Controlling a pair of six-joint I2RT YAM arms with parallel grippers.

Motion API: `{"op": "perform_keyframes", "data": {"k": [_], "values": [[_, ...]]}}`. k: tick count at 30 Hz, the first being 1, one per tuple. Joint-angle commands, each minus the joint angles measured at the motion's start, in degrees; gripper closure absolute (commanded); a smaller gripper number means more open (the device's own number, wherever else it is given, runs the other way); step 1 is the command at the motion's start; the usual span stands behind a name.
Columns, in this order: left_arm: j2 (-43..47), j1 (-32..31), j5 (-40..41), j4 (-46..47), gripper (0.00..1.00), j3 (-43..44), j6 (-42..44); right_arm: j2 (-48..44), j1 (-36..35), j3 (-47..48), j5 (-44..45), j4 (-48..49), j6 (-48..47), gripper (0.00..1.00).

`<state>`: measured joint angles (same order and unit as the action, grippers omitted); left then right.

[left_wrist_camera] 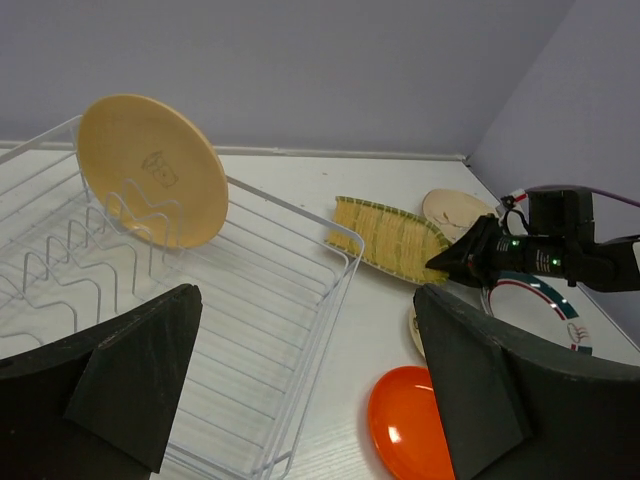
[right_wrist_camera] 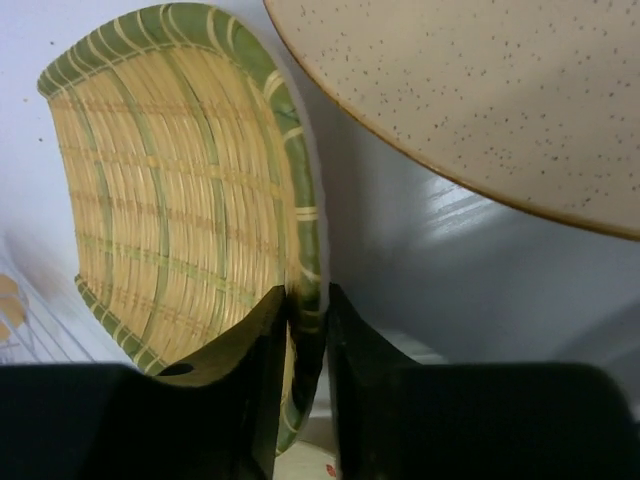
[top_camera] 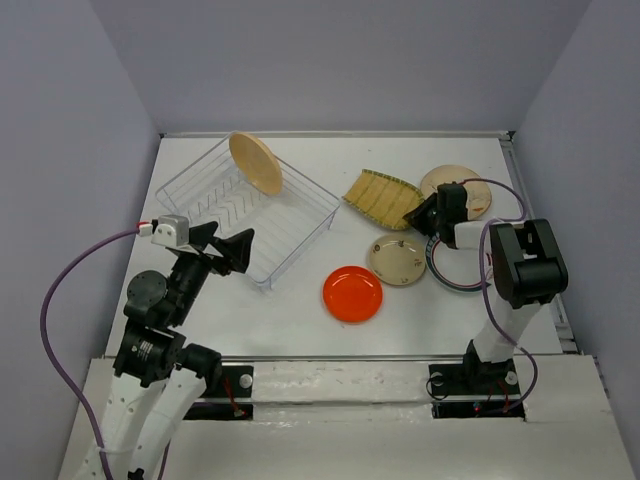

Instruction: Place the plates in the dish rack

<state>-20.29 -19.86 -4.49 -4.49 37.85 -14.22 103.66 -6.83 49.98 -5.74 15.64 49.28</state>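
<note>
Yellow-olive ribbed plate (top_camera: 383,198), at one o'clock of the white table (top_camera: 300,325) between lavender walls (top_camera: 350,60), sits rim-pinched in the right gripper (right_wrist_camera: 305,325), while the left gripper (left_wrist_camera: 305,295) gapes empty by the ten-o'clock dish rack (top_camera: 335,212).

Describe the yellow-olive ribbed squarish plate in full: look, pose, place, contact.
The yellow-olive ribbed squarish plate has a straw-yellow face that looks woven like basketwork. Green ribs cross it, and it has a green striped rim and rounded corners. It sits tilted at the far middle of the white table, just right of the white wire dish rack, with its gripped side raised. The right gripper is shut on its rim, one finger on each face.
</note>
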Motion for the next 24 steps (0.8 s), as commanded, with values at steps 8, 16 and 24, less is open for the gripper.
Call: {"op": "perform_keyframes", "data": {"k": [8, 16, 24], "values": [[-3.17, 1.05, -3.15, 4.05, 0.01, -0.23, -0.98, -11.95, 0.85, 4.95, 3.54, 3.0, -6.2, 0.93], [-5.98, 2.02, -6.84, 6.51, 0.01, 2.31, -2.92, -29.27, -3.62, 12.32, 6.19, -11.38, -19.11, 0.93], [-9.32, 2.02, -13.87, 6.07, 0.02, 9.61, -4.59, -39.14, -4.33, 19.01, -11.64, -27.92, -24.75, 0.93]]}}
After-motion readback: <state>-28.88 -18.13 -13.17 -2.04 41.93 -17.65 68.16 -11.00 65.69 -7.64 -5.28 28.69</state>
